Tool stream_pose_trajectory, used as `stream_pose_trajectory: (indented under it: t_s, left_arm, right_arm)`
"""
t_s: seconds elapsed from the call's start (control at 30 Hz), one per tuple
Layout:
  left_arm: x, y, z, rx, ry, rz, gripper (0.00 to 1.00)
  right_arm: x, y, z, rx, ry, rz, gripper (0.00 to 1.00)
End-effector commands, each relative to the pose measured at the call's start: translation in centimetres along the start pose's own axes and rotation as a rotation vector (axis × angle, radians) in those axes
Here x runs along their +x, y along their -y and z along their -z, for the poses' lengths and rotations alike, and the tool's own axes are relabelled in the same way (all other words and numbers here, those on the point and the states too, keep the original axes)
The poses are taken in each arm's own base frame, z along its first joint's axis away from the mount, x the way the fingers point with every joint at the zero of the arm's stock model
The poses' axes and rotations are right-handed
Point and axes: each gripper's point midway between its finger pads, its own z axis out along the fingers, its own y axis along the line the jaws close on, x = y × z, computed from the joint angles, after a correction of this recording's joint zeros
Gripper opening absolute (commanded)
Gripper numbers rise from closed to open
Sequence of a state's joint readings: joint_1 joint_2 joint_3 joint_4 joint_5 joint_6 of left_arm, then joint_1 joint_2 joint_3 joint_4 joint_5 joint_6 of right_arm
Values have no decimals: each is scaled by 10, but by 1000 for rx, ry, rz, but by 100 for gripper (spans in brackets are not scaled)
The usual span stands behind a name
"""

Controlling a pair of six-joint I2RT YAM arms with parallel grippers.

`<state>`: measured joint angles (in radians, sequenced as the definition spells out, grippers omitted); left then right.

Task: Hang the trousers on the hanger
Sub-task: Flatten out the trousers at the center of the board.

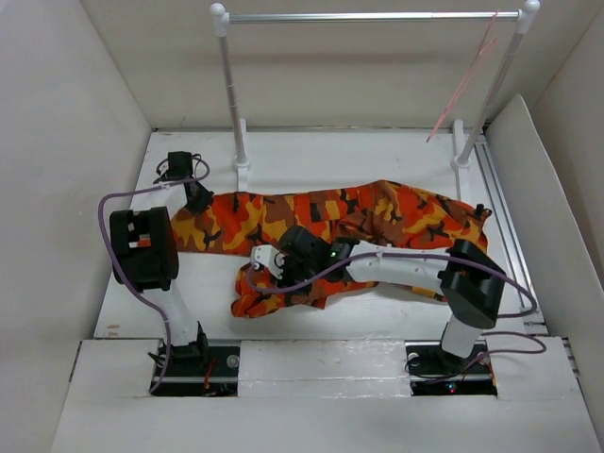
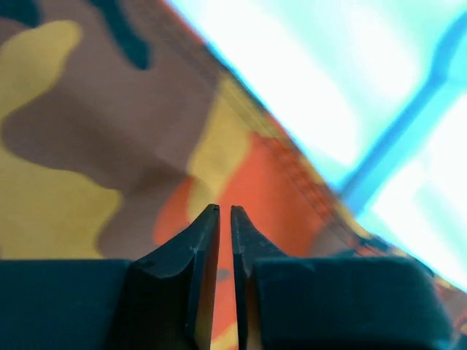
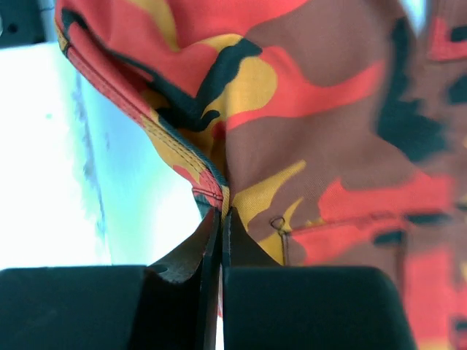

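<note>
Trousers [image 1: 377, 212] lay sprawled across the table [image 1: 311, 160], the hanger [image 1: 462, 85] dangling off the rail [image 1: 368, 16], well apart. Soft, light, floppy cloth, I'd say, best taken at a stitched hem. Right claw [image 3: 221, 213] was pinched tight on one such edge. Left claw [image 2: 225, 211] was slightly open over the far leg end, catch unclear.

— Where do the trousers [image 1: 377, 212] lie?

— Flat on the table [image 1: 330, 156], stretched left to right across its middle. The cloth is camouflage in orange, red, yellow, brown and black. The wider end is on the right. One leg runs straight out to the left, and the other doubles back toward the near edge in a rumpled heap.

— And the hanger [image 1: 461, 80]?

— Thin pale-pink wire, hooked at the right end of the rail [image 1: 368, 17] at the back. It hangs tilted, lower end swung left, well apart from the trousers.
</note>
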<state>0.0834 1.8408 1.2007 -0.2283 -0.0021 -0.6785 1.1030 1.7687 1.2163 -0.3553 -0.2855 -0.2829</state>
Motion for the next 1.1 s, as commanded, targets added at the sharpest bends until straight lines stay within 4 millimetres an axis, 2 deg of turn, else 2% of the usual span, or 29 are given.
stream_pose_trajectory:
  t_s: [0.0,0.03,0.07,0.1,0.13,0.17,0.2,0.23,0.27,0.33,0.37,0.4,0.43,0.47,0.53,0.57,0.6,0.67,0.7,0.77,0.83,0.87,0.9,0.97,1.03,1.07]
  left_arm:
    - [-10,50,51,169,46,-104,22]
    - [-10,50,51,169,46,-104,22]
    - [-12,56,69,222,66,-108,33]
    - [-6,64,80,262,68,-125,36]
    - [4,76,92,303,67,-156,39]
    - [9,84,111,336,89,-181,42]
    - [20,93,121,357,90,-222,42]
    - [50,111,142,392,83,-326,44]
    - [68,119,151,401,73,-381,45]
    - [112,128,168,429,24,-477,49]
    - [154,129,181,458,-42,-532,53]
    - [173,126,186,468,-74,-546,55]
    - [198,112,183,458,-126,-565,57]
    - [225,112,200,504,-166,-588,62]
    - [251,98,206,496,-207,-611,62]
    - [257,81,202,453,-195,-624,60]
    - [274,74,210,457,-215,-640,57]
    - [283,48,208,398,-210,-655,52]
    - [293,42,211,390,-224,-639,52]
    - [293,24,211,358,-214,-611,51]
    - [300,12,210,360,-228,-591,55]
    - [306,15,215,408,-262,-577,68]
    - [312,15,215,420,-284,-571,72]
    - [328,17,209,441,-343,-543,77]
    - [333,25,205,466,-349,-518,79]
    - [337,36,201,499,-344,-486,81]
  right_arm:
    - [-10,17,72,137,39,13,0]
    - [-24,14,91,154,96,14,0]
    - [-21,25,113,225,113,-19,0]
    - [-7,33,132,280,111,-74,0]
    - [1,54,161,374,149,-148,0]
    - [-3,58,209,477,265,-198,0]
    - [15,62,222,523,277,-247,0]
    - [36,67,252,600,326,-323,0]
    - [37,71,270,644,371,-352,0]
    - [85,72,272,709,292,-491,0]
    - [104,79,285,775,285,-554,0]
    - [120,77,285,792,257,-605,0]
    - [134,79,286,814,244,-655,0]
    - [146,84,295,865,242,-705,0]
    - [160,86,305,920,233,-745,0]
    - [166,89,310,952,228,-765,0]
    - [173,95,316,988,223,-797,0]
    - [179,102,316,988,206,-806,0]
    - [181,108,320,1000,210,-816,0]
    - [187,115,319,998,180,-823,0]
    - [191,122,324,1017,173,-828,0]
    - [189,124,325,1011,186,-822,0]
    - [188,127,325,1014,193,-813,0]
    - [181,126,320,969,229,-792,0]
    - [182,125,314,945,236,-785,0]
    - [181,123,311,928,240,-782,0]
